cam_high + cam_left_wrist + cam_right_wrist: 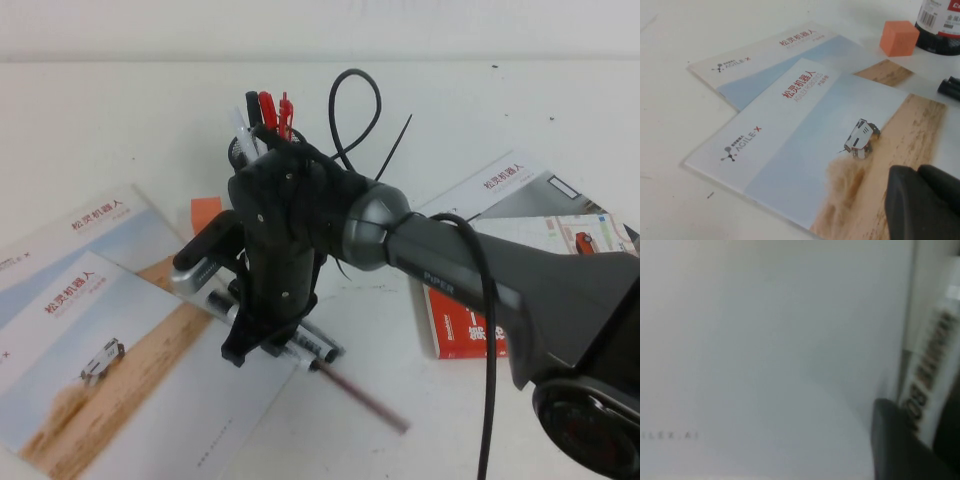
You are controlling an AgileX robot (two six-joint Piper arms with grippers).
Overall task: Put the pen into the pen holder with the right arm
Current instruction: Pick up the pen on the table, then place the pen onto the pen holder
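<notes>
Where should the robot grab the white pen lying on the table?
Probably around the middle of the pen, coming straight down, since it lies flat beside the booklet. The right gripper hangs right over it. The left gripper sits off to the side of the booklets.

raised view angled down, right wrist view close over brochure (805, 150)

The pen (927, 377) lies blurred beside a dark claw finger (892, 440) over pale paper (765, 350).
</notes>
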